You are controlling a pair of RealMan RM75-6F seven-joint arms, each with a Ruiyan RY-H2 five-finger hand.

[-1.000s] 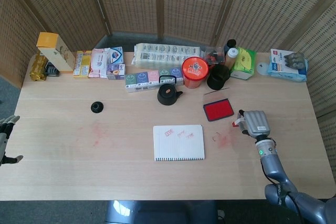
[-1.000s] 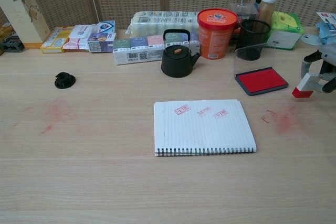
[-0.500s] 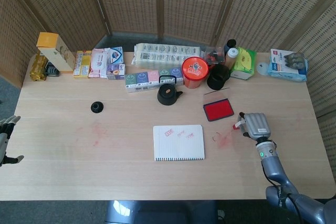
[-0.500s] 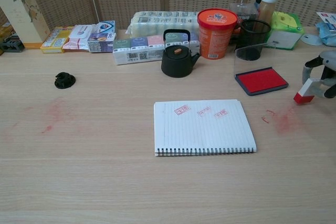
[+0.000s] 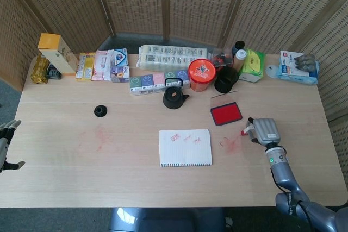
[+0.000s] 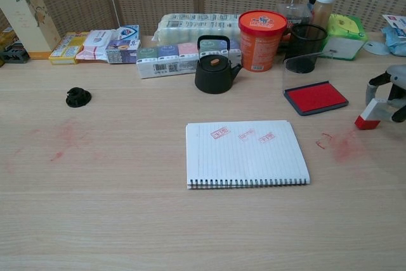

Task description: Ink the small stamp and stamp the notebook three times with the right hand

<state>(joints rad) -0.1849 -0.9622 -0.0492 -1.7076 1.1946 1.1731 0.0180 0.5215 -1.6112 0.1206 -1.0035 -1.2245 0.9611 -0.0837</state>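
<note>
Since three red marks already sit in a row across the upper half of the notebook (image 6: 246, 153), the stamping itself looks finished, and what seems left is only to set the tool down. The small stamp (image 6: 367, 118), white with a red base, is pinched in the fingers of the right hand (image 5: 265, 130) at about three o'clock from the notebook, well apart from it and low over the counter (image 6: 127, 207); whether its base touches the wood I cannot tell. Just beside it, toward the notebook, the counter carries a smear of red ink. The red ink pad (image 6: 315, 97) lies open at about one o'clock from the notebook, its clear lid standing up behind it, so the stamp has been carried clear of both pad and page. Further out, a black teapot (image 6: 214, 72) and an orange tub (image 6: 261, 30) stand at twelve o'clock along the back row. The left hand (image 5: 6, 144) hangs at the far nine o'clock edge, fingers spread and holding nothing.
</note>
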